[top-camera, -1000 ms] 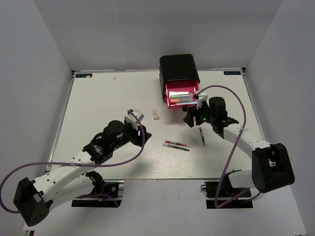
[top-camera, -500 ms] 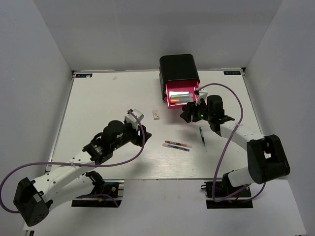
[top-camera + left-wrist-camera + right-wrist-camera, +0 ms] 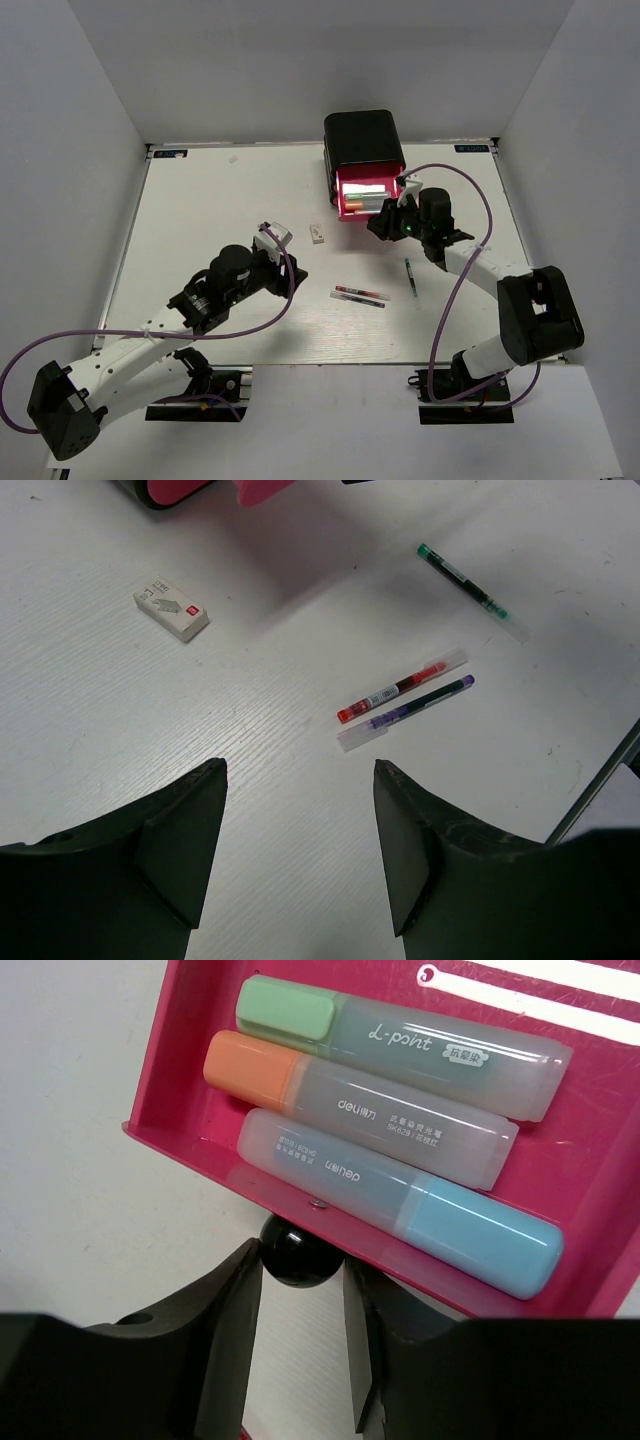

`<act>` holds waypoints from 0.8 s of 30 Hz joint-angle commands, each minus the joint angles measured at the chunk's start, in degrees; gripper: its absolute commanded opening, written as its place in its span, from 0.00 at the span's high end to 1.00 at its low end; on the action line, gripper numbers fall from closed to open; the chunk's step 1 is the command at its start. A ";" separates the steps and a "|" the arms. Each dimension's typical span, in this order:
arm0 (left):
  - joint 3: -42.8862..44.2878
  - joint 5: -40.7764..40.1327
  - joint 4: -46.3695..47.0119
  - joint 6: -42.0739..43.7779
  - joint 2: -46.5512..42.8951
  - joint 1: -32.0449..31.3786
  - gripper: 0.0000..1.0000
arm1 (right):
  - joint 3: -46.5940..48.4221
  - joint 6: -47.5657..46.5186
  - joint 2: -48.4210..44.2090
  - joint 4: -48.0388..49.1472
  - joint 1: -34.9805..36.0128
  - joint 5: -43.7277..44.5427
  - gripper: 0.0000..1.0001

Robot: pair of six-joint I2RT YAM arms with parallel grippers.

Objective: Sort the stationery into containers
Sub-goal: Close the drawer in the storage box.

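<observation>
The black cabinet [image 3: 362,135] stands at the back with one pink drawer [image 3: 365,200] pulled out. In the drawer [image 3: 180,1050] lie a green marker [image 3: 400,1045], an orange marker [image 3: 360,1110] and a blue marker [image 3: 400,1195]. My right gripper [image 3: 303,1260] is at the drawer's front, its fingers pressed to both sides of the black knob [image 3: 298,1252]. On the table lie a red pen [image 3: 400,688], a purple pen [image 3: 415,706], a green pen [image 3: 465,580] and a white eraser [image 3: 171,608]. My left gripper [image 3: 300,780] hangs open above bare table, short of the pens.
The right arm's purple cable [image 3: 470,200] loops to the right of the cabinet. The eraser [image 3: 318,234] lies between my left gripper [image 3: 272,238] and the drawer. White walls close in the table on three sides.
My right gripper has moved up to the drawer's front and narrowed its fingers around the knob. The left arm and the loose stationery have not moved.
</observation>
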 commanded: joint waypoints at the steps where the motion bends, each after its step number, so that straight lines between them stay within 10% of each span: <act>1: -0.08 -0.53 0.80 -0.25 -0.63 0.26 0.29 | 1.83 0.01 -1.39 4.95 0.22 -0.33 0.65; 24: -0.61 -1.06 0.80 -0.25 -1.16 0.26 0.29 | 13.07 -2.81 0.02 5.75 -0.04 2.22 0.67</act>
